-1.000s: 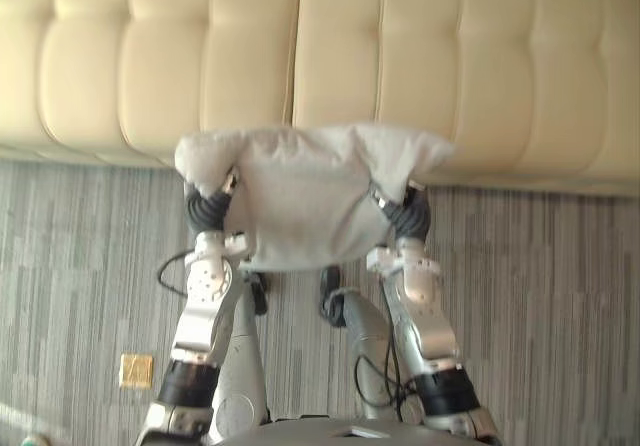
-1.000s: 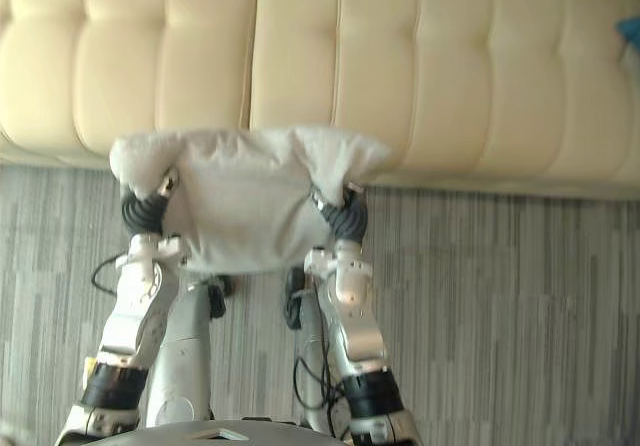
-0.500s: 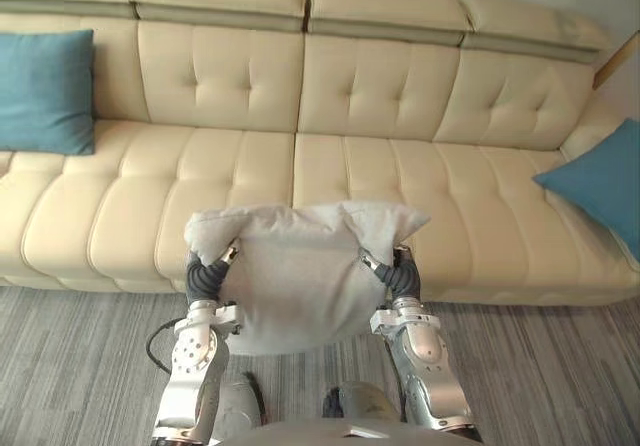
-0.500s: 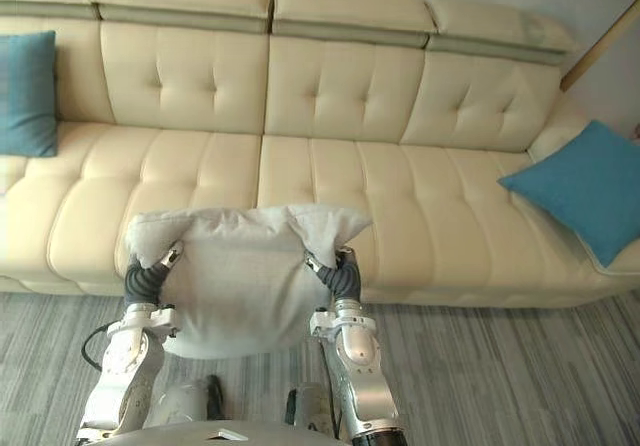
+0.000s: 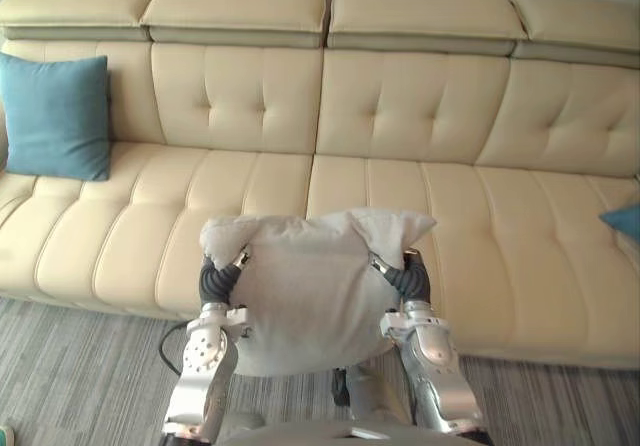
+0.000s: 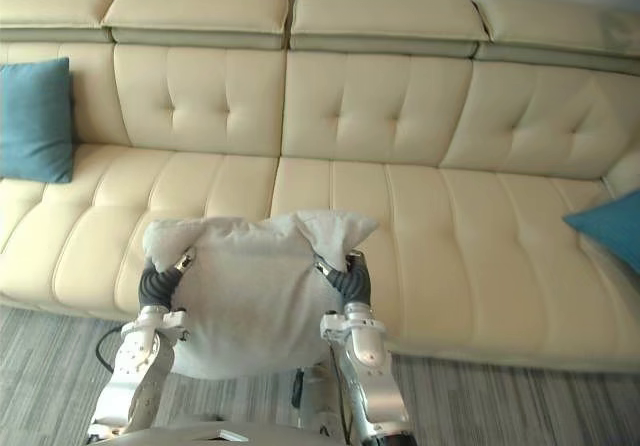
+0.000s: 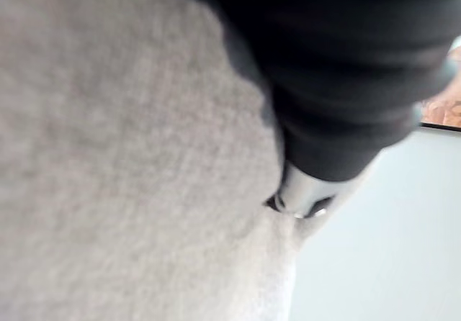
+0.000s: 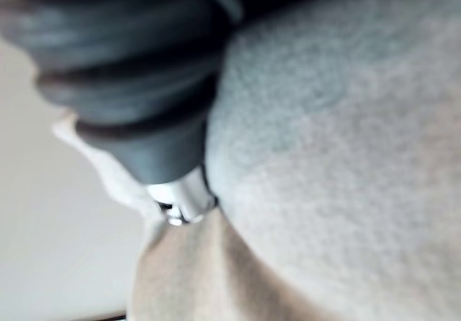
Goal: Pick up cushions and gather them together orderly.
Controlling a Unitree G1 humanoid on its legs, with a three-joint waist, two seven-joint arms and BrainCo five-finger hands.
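A light grey cushion (image 5: 300, 296) hangs in front of me, clamped between my two hands above the sofa's front edge. My left hand (image 5: 216, 278) presses its left side under a floppy upper corner. My right hand (image 5: 405, 281) presses the right side the same way. Up close, the left wrist view has the dark cover of the left hand (image 7: 338, 83) sunk against the grey cloth (image 7: 108, 155). My right hand (image 8: 130, 69) lies likewise against the cloth (image 8: 346, 155). A teal cushion (image 5: 55, 116) leans on the sofa's far left seat. Another teal cushion (image 6: 610, 228) lies at the right end.
A long cream tufted sofa (image 5: 400, 116) spans the view, its middle seats bare. Grey striped carpet (image 5: 80, 366) runs along its front edge under my arms.
The camera has tilted up from the carpet to the whole sofa, bringing both teal cushions into view. The grey cushion stays clamped between my hands as before.
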